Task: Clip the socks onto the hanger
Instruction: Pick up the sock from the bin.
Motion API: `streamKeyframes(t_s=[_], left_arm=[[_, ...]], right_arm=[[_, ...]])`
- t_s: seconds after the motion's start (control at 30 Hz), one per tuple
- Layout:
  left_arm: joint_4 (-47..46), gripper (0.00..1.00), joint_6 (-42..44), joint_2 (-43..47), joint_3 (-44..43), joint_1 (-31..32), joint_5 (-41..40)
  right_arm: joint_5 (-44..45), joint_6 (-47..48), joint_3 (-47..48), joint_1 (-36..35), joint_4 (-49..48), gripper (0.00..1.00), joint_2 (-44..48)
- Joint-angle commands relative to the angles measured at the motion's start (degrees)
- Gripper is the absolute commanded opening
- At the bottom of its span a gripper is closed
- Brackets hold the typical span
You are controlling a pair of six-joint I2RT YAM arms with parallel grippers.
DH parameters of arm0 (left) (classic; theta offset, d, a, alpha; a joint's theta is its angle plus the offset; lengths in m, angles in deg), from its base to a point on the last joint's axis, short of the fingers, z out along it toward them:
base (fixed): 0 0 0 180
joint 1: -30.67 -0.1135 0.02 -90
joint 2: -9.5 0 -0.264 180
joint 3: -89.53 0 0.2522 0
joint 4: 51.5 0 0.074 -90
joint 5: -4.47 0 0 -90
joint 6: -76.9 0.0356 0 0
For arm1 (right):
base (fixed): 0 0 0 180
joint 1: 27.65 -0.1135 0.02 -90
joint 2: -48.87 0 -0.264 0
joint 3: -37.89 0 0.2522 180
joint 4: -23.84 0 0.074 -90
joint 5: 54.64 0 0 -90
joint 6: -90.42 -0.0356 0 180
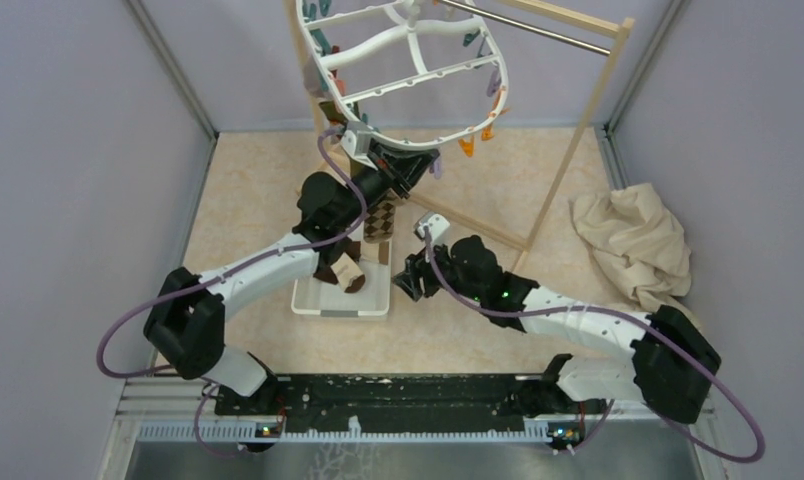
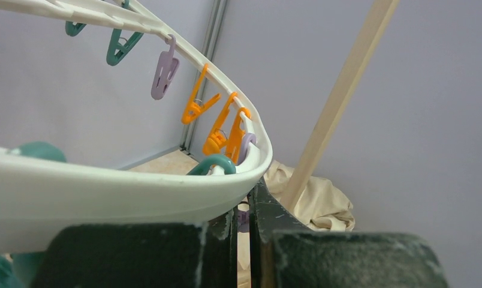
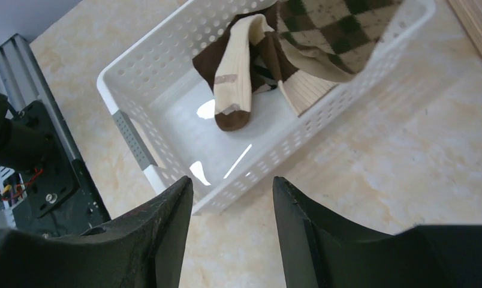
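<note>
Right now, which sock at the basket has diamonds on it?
The argyle sock hanging over the basket's far end. Brown-and-cream diamonds cover it, while the cream sock beside it is plain and ribbed, with a brown toe.

A big white plastic oval hanger (image 2: 136, 189) is hanging from the metal bar (image 1: 538, 28) of a wooden rack (image 1: 586, 120) at the back of the table (image 1: 258, 190). The left gripper (image 2: 243, 240) is sitting just under the hanger's near rim. In front of the hanger, mid-table, a white plastic basket with holes (image 3: 136, 54) is sitting. Brown and cream socks (image 3: 232, 78) are lying in it, with a brown-cream argyle sock (image 3: 334, 30) hanging over its far end. The right gripper (image 3: 232, 222) is hanging just right of the basket. A big beige cloth (image 1: 633, 240) is lying further right, past the rack.
</note>
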Motion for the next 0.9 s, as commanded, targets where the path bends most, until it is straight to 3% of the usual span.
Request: streamKeyframes(t_s=[0.0, 0.43, 0.87], left_arm=[[2.5, 0.0, 0.6, 3.7, 1.7, -0.3, -0.4], [6.3, 0.0, 1.7, 8.8, 4.0, -1.6, -3.1], [8.1, 0.0, 1.4, 8.7, 2.2, -3.3, -0.5]], right_arm=[[0.4, 4.1, 4.5, -1.9, -9.1, 0.52, -6.3], [-6.5, 5.4, 7.1, -1.8, -30.8, 0.46, -22.1], [-10.4, 3.9, 13.5, -1.8, -32.9, 0.46, -34.8]])
